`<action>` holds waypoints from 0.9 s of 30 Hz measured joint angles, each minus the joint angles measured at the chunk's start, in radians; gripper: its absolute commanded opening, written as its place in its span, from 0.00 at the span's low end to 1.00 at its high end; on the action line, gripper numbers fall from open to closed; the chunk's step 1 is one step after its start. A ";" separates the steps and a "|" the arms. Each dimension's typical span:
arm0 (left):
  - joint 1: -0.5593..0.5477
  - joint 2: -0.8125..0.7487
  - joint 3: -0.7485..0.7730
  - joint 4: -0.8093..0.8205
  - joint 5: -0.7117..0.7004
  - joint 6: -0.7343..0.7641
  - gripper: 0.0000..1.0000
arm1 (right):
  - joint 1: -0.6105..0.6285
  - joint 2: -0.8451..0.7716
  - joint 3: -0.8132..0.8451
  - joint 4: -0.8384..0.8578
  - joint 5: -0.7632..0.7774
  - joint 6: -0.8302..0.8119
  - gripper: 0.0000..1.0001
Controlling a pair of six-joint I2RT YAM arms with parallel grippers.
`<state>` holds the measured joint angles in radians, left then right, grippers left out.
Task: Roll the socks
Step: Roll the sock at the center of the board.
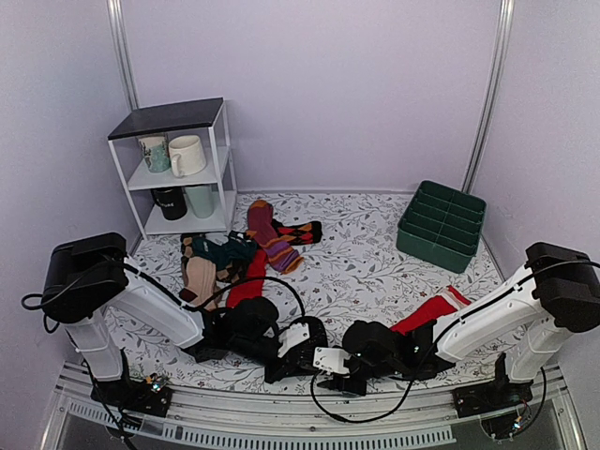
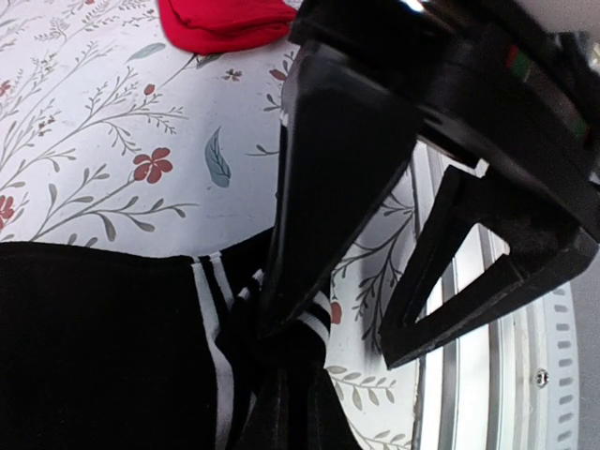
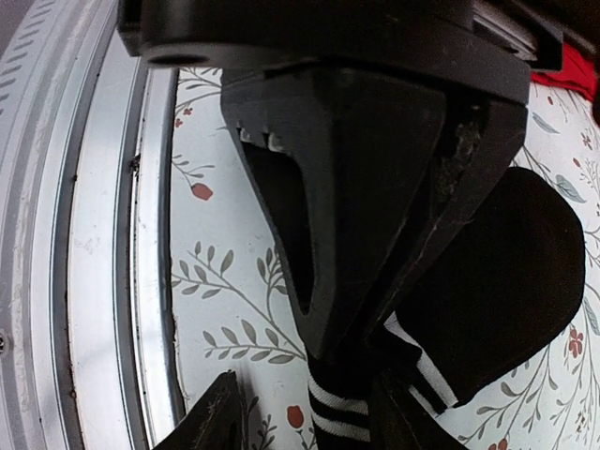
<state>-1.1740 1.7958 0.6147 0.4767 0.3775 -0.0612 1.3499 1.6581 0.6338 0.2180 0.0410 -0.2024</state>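
The black socks (image 2: 103,347) with thin white stripes on the cuff lie at the table's front edge. The striped cuff (image 3: 339,412) is bunched between my two grippers, which face each other tip to tip. My right gripper (image 3: 375,342) is part open around the cuff, with the sock body (image 3: 511,281) spread to its right. My left gripper (image 2: 333,345) is shut on the cuff. In the top view both grippers (image 1: 314,361) meet at the front centre and cover the socks.
A red sock with a white cuff (image 1: 433,309) lies beside the right arm. A pile of other socks (image 1: 234,253) and a red one (image 1: 246,281) lie behind the left arm. A green bin (image 1: 441,225) stands back right, a mug shelf (image 1: 173,169) back left. The metal rail (image 3: 94,281) runs just in front.
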 measured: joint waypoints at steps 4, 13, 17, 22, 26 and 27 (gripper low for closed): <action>0.000 0.000 0.000 0.000 0.000 0.001 0.00 | -0.005 0.003 0.000 0.000 -0.015 0.013 0.39; 0.008 0.000 -0.001 -0.003 0.008 -0.012 0.00 | -0.024 0.039 0.003 0.050 -0.053 0.074 0.10; 0.021 -0.002 -0.001 -0.012 0.019 -0.031 0.05 | -0.028 0.045 0.003 0.063 -0.055 0.110 0.00; 0.023 -0.021 -0.004 -0.038 0.000 -0.040 0.32 | -0.036 0.049 0.001 0.074 -0.086 0.168 0.00; 0.021 -0.077 -0.029 -0.066 -0.080 -0.012 0.44 | -0.048 0.056 0.001 0.087 -0.158 0.235 0.00; 0.021 -0.098 -0.040 -0.072 -0.116 0.000 0.44 | -0.058 0.057 0.002 0.087 -0.180 0.256 0.00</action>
<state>-1.1530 1.6978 0.5751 0.4042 0.2615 -0.0608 1.2922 1.7153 0.6361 0.3046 -0.1394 0.0540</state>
